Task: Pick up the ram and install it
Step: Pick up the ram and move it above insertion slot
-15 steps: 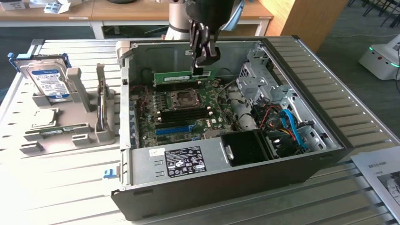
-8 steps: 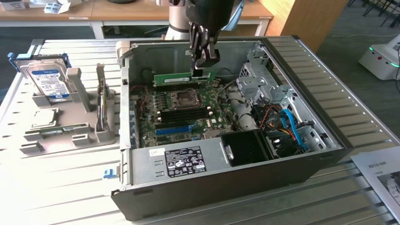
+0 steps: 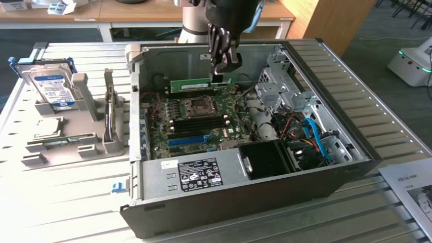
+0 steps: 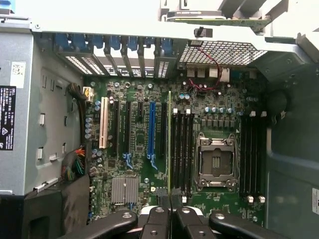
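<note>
The pincer (image 3: 220, 76) is clamped shut on the ram (image 3: 199, 85) near one end. The ram hangs on edge above the motherboard (image 3: 196, 119), inside the open computer case (image 3: 351, 116), close to the dark memory slots (image 4: 182, 149).

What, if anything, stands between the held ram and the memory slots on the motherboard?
Nothing visible. The hand holds the ram inside the open case, over the motherboard; the black memory slots beside the processor socket lie bare, with no cable across them.
</note>
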Controlling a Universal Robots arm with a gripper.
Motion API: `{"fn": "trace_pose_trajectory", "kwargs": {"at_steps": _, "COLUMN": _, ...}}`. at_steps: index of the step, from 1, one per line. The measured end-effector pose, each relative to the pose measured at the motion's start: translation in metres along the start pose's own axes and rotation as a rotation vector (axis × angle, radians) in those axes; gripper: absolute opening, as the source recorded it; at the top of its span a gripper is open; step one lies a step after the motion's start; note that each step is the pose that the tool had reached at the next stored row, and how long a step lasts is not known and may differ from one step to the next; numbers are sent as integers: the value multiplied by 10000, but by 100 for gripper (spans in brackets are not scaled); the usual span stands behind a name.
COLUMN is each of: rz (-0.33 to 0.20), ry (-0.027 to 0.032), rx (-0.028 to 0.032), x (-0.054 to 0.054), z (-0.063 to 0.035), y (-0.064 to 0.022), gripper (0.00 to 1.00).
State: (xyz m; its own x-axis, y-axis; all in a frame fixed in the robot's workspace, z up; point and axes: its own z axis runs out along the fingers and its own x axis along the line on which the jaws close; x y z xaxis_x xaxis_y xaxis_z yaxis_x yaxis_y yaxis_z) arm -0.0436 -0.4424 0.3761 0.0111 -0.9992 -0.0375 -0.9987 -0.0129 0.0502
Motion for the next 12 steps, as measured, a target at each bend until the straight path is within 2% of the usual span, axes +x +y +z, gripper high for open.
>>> {"fn": "trace_pose_trajectory", "kwargs": {"at_steps": 5, "rz": 0, "ry": -1, "rx": 0, "x": -2, "z": 1, "y": -1, "gripper": 12}}
{"fn": "trace_pose_trajectory", "kwargs": {"at_steps": 12, "rz": -1, "ry": 0, "rx": 0, "x": -74, "z": 14, "y": -2, "gripper": 12}}
